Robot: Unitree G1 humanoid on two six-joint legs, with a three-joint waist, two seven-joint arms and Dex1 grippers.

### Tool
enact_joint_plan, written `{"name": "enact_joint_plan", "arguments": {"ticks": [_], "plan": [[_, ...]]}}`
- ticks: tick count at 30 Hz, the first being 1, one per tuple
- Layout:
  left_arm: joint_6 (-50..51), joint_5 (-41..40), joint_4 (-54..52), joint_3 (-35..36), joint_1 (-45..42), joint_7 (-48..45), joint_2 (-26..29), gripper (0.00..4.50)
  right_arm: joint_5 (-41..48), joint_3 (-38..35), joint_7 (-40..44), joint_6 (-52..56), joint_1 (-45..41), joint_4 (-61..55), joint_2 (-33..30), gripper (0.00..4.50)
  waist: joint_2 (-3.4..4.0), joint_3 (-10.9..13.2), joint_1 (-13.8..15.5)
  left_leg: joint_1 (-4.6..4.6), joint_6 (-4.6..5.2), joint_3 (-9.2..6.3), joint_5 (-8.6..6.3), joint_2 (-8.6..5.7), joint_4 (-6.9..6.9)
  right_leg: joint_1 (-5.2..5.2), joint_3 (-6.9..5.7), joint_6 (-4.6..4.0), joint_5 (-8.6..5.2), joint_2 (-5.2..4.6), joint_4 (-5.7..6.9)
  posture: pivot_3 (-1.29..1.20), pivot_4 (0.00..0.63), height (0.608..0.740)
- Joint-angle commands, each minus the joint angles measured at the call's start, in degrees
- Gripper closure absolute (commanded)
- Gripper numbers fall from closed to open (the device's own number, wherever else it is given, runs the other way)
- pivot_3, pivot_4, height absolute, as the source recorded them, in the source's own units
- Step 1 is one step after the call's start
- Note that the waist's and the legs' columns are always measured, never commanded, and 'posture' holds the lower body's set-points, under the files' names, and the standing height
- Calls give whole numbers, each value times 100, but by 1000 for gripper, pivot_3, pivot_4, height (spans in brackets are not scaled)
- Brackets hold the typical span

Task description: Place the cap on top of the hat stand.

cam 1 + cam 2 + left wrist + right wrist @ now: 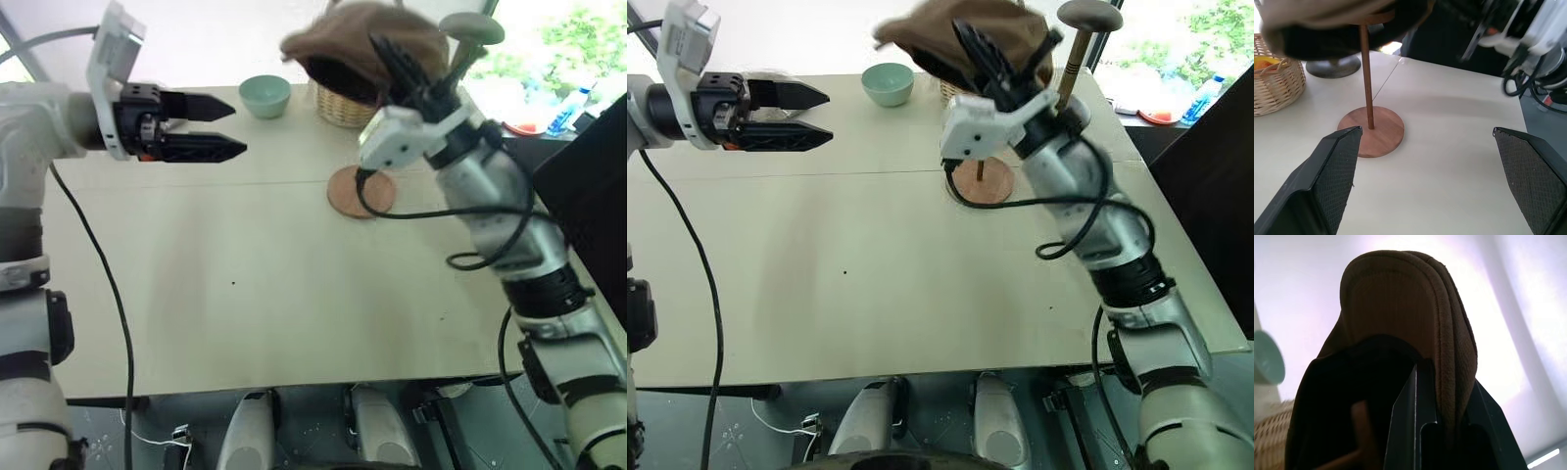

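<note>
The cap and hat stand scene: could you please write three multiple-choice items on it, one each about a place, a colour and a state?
1. Where is the cap?
A. flat on the table
B. held up above the hat stand
C. inside the basket

2. What colour is the bowl?
A. pale green
B. red
C. black

3. How are the left gripper jaws?
A. shut on the cap
B. shut on nothing
C. open, holding nothing

Answers: 1 B, the right gripper pinches the cap over the stand's rod; 2 A, it reads mint green; 3 C, the left wrist view shows its fingers wide apart.
</note>
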Motion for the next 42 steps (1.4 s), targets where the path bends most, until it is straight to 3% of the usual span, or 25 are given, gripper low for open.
{"name": "enact_joint_plan", "arguments": {"ticks": [1,13,21,30,34,39,40,42], "plan": [[-7,-76,-28,302,-145,42,119,0,887,-269,746,-1018,-460,816,-195,4449,-1,0,-21,0,0,0,0,0,1,1,0,1,1,0,0,0,150,740],[112,-130,-195,581,-89,168,388,0,2055,-602,2179,-3971,-1040,3807,-682,4449,-3,7,-112,1,0,0,0,-1,-5,2,1,8,2,-1,-1,0,150,740],[37,-83,-98,538,-121,238,340,0,2144,-960,1905,-4710,-84,3058,-554,4449,-3,10,-110,6,1,0,-1,0,-6,4,2,24,7,-1,3,0,150,740],[-144,78,197,324,-403,132,161,0,1938,-1034,1596,-3806,352,2629,-124,4449,-3,10,-105,7,1,2,-1,-1,1,5,6,24,8,0,8,0,150,740],[-177,118,372,259,-599,87,99,0,2335,-1084,1910,-3127,583,2410,-202,2927,-3,10,-88,6,1,2,-1,-2,1,5,6,25,8,0,8,0,150,740],[-233,177,469,239,-608,27,61,0,2427,-1242,2094,-2289,1021,1823,-384,276,-3,10,-87,5,1,2,-1,-2,1,5,6,25,8,0,7,0,150,740],[-231,181,468,235,-611,31,49,0,2462,-1275,2134,-2157,1105,1702,-427,29,-3,10,-88,6,1,1,-1,-2,1,5,6,25,8,0,8,0,150,740],[-227,185,471,232,-619,36,26,0,2546,-1369,2163,-1859,1264,1434,-486,29,-3,10,-88,6,1,1,-1,-2,1,5,6,25,8,0,8,0,150,740]]}}
